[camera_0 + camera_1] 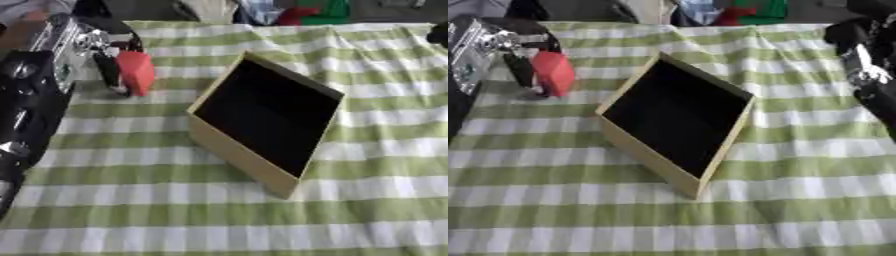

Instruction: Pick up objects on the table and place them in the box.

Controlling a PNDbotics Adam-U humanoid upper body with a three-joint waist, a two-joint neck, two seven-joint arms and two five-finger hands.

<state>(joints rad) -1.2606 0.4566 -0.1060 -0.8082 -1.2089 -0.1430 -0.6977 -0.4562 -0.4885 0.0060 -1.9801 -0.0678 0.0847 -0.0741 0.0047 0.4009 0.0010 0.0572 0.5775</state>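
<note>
Currently my left hand [109,70] is curled round the red block [136,72], just left of the box [236,150] above the desk [175,210]; it looks light, stiff, smooth-sided, best held across its flat faces.

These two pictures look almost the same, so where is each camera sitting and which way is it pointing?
Left eye view: in the robot's head, looking down at the checked tablecloth; its left hand holds a red object beside the box.
Right eye view: beside it in the head, facing the same way; the right arm also shows, at the right edge.
Shared: box, red object, cloth, left hand.
</note>
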